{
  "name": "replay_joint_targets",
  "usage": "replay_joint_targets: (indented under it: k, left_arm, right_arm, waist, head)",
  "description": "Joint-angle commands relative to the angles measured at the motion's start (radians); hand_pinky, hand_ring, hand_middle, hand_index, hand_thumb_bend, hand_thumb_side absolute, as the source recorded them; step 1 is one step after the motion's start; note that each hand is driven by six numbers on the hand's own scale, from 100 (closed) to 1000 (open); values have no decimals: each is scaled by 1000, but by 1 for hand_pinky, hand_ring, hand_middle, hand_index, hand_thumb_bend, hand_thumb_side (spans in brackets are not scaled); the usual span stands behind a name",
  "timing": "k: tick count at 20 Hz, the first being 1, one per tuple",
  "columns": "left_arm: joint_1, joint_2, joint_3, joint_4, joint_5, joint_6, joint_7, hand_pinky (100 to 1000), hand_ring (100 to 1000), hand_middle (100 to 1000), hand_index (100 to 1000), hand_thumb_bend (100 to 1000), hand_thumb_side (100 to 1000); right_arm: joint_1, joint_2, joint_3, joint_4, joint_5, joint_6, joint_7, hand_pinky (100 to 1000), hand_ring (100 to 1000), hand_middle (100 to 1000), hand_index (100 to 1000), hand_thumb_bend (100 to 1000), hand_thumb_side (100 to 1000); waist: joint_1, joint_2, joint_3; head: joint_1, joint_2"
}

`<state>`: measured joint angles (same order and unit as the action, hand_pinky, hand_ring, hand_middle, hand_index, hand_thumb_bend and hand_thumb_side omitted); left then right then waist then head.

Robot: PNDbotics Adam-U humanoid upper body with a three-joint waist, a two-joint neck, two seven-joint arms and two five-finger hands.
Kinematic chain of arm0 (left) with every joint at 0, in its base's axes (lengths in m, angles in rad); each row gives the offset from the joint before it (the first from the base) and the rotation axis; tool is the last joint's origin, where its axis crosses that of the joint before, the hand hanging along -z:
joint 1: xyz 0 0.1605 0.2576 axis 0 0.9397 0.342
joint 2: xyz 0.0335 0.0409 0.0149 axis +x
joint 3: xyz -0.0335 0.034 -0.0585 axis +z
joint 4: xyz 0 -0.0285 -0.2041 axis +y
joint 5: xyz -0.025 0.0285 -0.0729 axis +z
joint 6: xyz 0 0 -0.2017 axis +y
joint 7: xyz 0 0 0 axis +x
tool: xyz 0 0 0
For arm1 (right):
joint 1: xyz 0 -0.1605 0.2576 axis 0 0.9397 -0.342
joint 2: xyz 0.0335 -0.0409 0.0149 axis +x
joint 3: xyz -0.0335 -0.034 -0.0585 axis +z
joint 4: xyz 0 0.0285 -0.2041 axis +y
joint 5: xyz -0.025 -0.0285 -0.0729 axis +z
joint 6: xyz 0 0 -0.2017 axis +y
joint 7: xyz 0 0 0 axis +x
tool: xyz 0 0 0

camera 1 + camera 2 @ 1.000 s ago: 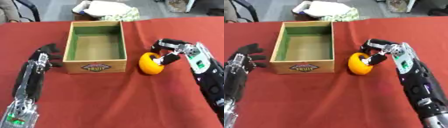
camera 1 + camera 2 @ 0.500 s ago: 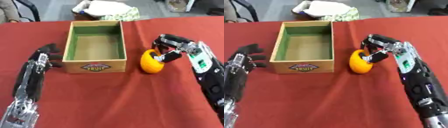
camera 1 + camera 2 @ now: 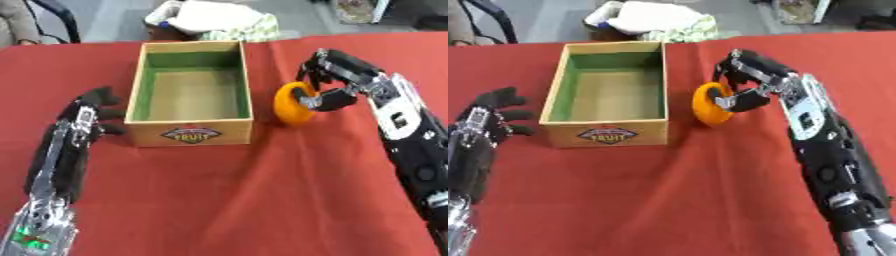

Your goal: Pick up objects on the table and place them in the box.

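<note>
we judge the task barely begun: the wooden box (image 3: 189, 95), in the upper middle of the frame, holds nothing we can see. our right robot hand (image 3: 337, 85) has its fingers and thumb curled round the orange fruit (image 3: 293, 103), just right of the box above the red surface (image 3: 236, 200). carrying it over the wall and letting go are left. our left robot hand (image 3: 92, 107) rests open at the box's left side.

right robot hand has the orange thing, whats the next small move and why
Probably carry it left over the box wall. The right robot hand is curled round the orange object, which is held up just right of the wooden box, whose green interior looks empty.
</note>
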<state>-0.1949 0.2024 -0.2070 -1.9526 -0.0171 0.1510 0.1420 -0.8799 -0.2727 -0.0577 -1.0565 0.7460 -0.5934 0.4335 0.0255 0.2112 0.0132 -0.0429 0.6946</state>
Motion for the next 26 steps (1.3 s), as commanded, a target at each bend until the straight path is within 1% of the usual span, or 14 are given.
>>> replay_joint_targets:
  k: [1,7,12,15,20,26]
  left_arm:
    - [-10,9,1,-15,2,-1,-3,611,704,707,838,100,871]
    - [-11,7,-1,-15,4,0,-5,611,704,707,838,100,872]
    - [-12,4,-3,-15,5,0,-7,611,704,706,838,100,873]
    - [-13,2,-5,-16,7,0,-9,611,704,706,838,100,874]
    - [-12,-1,-6,-15,9,1,-9,611,705,706,838,100,877]
    - [-12,-3,-6,-15,10,0,-10,611,705,706,838,100,880]
  right_arm:
    - [-42,13,-7,-37,2,4,-23,420,344,100,104,100,198]
    - [-104,80,-10,-50,49,13,-53,421,343,100,105,100,198]
    - [-169,162,-7,-32,111,21,-67,420,343,100,106,100,198]
    - [-196,215,-10,-16,147,29,-71,418,343,100,106,100,198]
    - [-215,296,-16,7,219,42,-76,419,345,100,107,100,198]
    - [-207,362,-26,57,326,56,-82,419,348,100,111,100,199]
  waist:
    - [0,-15,3]
    - [0,-16,9]
    - [4,-16,15]
    - [6,-15,18]
    - [8,-13,24]
    - [9,-12,27]
  head:
    - [1,1]
    - [-2,-1]
    - [-8,-2]
    - [-11,-2]
    - [-15,0]
    - [-17,0]
